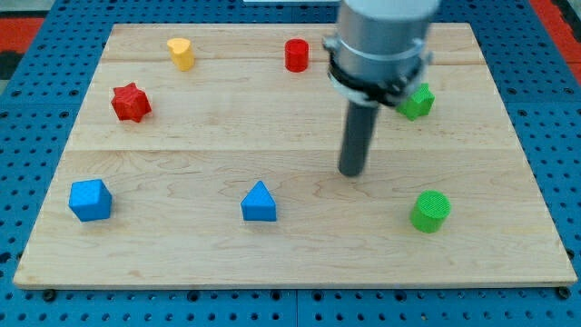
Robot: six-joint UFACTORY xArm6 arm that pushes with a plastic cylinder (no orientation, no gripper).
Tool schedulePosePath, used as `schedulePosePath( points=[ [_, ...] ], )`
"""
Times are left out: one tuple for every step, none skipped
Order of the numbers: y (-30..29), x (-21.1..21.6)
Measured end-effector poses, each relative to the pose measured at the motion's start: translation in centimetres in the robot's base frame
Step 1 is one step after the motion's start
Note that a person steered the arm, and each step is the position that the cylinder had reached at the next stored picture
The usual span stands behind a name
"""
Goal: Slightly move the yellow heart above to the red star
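Red star (131,102) located at board's left. Yellow heart (181,53) located up-right of star, near top edge, apart from it; small leftward push judged required. Tip (351,170) set on bare wood mid-board, well right of heart, nothing touched or held.

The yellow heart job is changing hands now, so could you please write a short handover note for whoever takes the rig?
My tip sits mid-board, touching no block, far right of both task blocks.
The yellow heart lies near the view's top left, up and right of the red star, apart from it.
Done: nothing visible yet.
Left: bring the tip to the heart and nudge it left, above the star.
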State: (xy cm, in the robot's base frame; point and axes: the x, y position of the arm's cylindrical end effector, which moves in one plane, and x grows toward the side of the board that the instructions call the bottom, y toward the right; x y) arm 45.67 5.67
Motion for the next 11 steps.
schedulePosePath(
  points=[
    [-4.9, -4.3],
    [-9.9, -8.4],
    [-15.3, -11.2],
    [-19.4, -14.7],
    [-17.4, -16.1],
    [-18.0, -17.3],
    [-19.9, -18.3],
    [-21.5, -18.3],
    [-21.5, -18.3],
    [-21.5, -18.3],
    [-21.5, -18.8]
  ],
)
